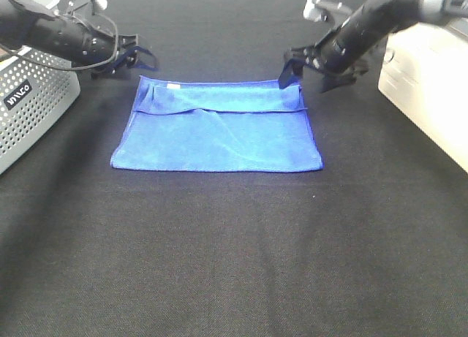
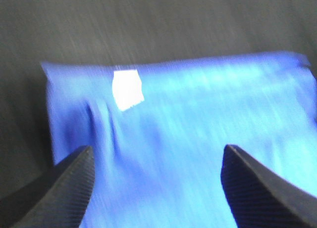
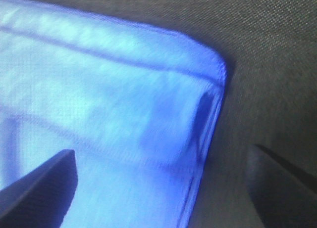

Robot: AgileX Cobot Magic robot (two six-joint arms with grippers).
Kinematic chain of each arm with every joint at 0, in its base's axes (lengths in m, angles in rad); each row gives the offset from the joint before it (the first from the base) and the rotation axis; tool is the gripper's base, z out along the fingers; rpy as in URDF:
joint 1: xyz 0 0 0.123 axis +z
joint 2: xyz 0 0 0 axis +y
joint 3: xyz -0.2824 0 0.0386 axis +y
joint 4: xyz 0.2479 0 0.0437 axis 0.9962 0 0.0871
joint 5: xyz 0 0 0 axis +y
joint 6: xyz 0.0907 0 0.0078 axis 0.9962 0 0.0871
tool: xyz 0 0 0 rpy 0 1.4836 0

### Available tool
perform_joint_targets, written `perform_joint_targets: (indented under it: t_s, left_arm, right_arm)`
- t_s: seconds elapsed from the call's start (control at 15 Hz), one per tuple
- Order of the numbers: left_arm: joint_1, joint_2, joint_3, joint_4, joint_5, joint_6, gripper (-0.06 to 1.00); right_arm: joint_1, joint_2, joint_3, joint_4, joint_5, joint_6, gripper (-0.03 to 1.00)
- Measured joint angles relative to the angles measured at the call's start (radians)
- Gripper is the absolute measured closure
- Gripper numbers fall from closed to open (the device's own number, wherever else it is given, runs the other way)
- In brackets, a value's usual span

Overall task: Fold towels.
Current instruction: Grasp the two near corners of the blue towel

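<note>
towel lies partly folded near perforated basket, whose inside is hidden.

Left gripper and right gripper, both jaws apart.

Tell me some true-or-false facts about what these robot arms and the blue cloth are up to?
1. The towel is blue. True.
2. The towel sits inside a basket. False: it lies spread on the black tabletop, beside the grey basket.
3. The left fingers are pinching the towel. False: they stand apart, holding nothing.
4. A white label shows on the towel. True.
5. The right fingers are open near a towel corner. True.
</note>
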Motion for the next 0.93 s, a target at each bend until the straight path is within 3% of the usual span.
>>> perform_joint_targets:
  t_s: [0.2,0.33,0.47,0.67,0.93]
  left_arm:
    - [0.001,0.0,0.0,0.093,0.167,-0.09,0.26]
    - [0.001,0.0,0.0,0.119,0.27,-0.163,0.26]
    - [0.001,-0.003,0.001,0.128,0.321,-0.208,0.26]
    - [0.0,-0.051,0.077,0.132,0.307,-0.226,0.26]
    - [0.0,-0.266,0.394,0.161,0.158,-0.231,0.26]
  right_arm:
    - [0.0,-0.038,0.0,-0.025,0.137,0.054,0.1]
    - [0.0,-0.046,0.0,-0.028,0.238,0.103,0.1]
    - [0.0,-0.057,0.016,-0.032,0.277,0.141,0.12]
    - [-0.007,-0.113,0.107,-0.036,0.269,0.158,0.14]
    - [-0.072,-0.26,0.469,0.056,0.139,0.099,0.16]
